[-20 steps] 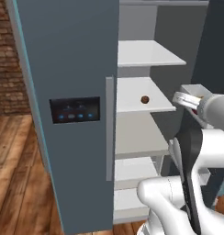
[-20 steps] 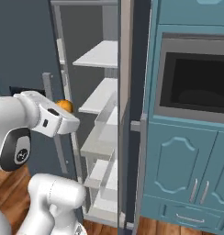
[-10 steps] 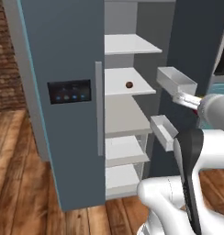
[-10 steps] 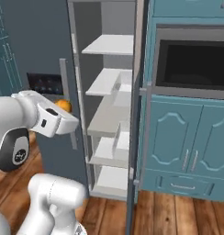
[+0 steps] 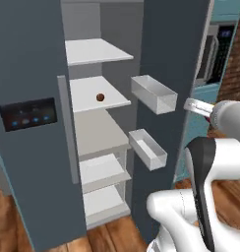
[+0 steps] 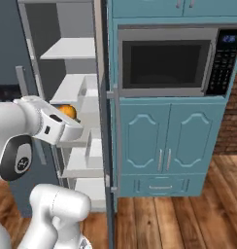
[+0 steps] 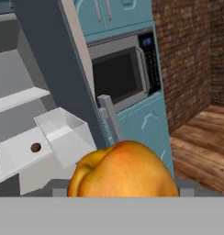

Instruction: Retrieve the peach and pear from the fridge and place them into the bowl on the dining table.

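A tall slate-grey fridge (image 5: 28, 128) stands with its right-hand door swung open, a black panel of blue lights (image 5: 27, 114) set beside the long pale bar handle (image 5: 68, 130) on its closed left door. On a white shelf (image 5: 95, 93) inside lies the small round dark red peach (image 5: 100, 97), alone and well apart from the arm. Two clear plastic door bins (image 5: 154, 93) jut from the open door between that shelf and the robot's white two-finger gripper (image 6: 67, 116). The gripper is closed on the yellow-orange pear (image 7: 127, 172), which sits between the fingers close to the hand camera; its narrower end seems to tilt toward the left of the hand view, though the long axis is hard to judge. Right of the fridge stand teal cabinets (image 6: 164, 146) with a built-in black microwave (image 6: 164, 63), then a red brick wall (image 7: 192, 59). Since a second ago the cameras have swung, bringing the microwave and brick wall into sight; the pear remains gripped.
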{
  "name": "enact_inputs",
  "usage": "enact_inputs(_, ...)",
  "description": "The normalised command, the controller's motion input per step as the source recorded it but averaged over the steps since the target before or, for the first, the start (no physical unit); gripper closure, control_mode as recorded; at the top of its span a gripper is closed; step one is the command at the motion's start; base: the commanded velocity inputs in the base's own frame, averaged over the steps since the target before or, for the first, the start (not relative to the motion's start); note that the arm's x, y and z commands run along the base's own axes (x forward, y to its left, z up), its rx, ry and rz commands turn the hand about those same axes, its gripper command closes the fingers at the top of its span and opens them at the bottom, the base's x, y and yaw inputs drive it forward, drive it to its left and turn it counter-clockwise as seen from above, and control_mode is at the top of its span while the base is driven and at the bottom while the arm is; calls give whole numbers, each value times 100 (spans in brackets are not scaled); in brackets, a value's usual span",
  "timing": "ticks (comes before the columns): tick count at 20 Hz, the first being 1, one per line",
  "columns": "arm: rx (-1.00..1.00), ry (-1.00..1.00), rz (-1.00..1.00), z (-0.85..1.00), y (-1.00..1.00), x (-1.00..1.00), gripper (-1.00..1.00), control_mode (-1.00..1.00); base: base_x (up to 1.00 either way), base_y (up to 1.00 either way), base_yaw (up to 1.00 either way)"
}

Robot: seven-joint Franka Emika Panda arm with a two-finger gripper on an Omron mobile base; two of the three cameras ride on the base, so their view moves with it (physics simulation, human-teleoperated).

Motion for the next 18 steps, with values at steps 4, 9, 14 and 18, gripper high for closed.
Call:
enact_inputs(4,0,0,0,0,0,0,100,100,-54,0,-72)
enact_inputs(9,0,0,0,0,0,0,100,100,-51,0,-76)
enact_inputs(14,0,0,0,0,0,0,100,100,-63,0,-76)
enact_inputs(18,0,0,0,0,0,0,100,100,-83,0,-71)
